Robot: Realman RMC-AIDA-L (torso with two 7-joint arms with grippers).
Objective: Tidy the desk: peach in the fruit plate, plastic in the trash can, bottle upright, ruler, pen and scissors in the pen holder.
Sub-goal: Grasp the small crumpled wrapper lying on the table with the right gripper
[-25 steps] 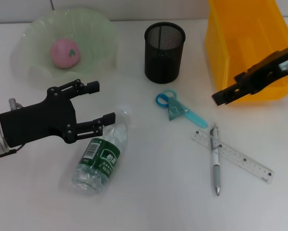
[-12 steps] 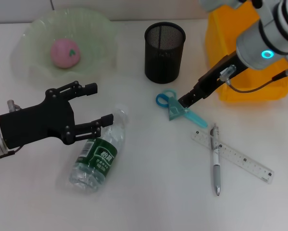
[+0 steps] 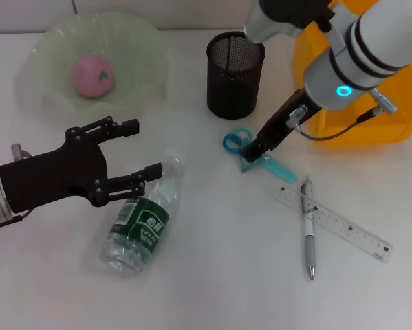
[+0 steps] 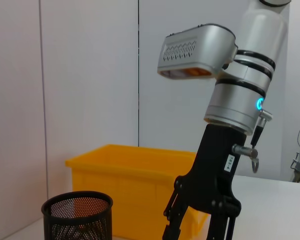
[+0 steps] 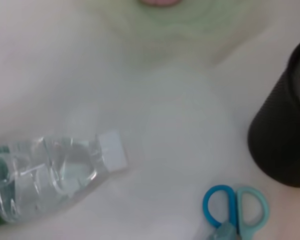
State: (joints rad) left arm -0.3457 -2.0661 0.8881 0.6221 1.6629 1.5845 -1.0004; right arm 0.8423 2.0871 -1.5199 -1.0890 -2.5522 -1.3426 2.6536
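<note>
A clear bottle with a green label (image 3: 142,221) lies on its side on the white table; it also shows in the right wrist view (image 5: 54,175). My left gripper (image 3: 147,146) is open just above the bottle's cap end. My right gripper (image 3: 252,151) is low over the blue scissors (image 3: 234,140), with the jaws standing apart in the left wrist view (image 4: 200,227). The scissors' handles (image 5: 235,205) show in the right wrist view. A pen (image 3: 307,230) lies across a clear ruler (image 3: 347,228). The pink peach (image 3: 93,75) sits in the green plate (image 3: 47,41). A small teal piece of plastic lies on the scissors.
The black mesh pen holder (image 3: 235,74) stands upright behind the scissors and shows in both wrist views (image 4: 77,215) (image 5: 285,135). The yellow bin (image 3: 316,75) is at the back right, behind my right arm.
My right arm has swung from over the yellow bin down and left to the scissors. My left gripper and the bottle have hardly moved.
</note>
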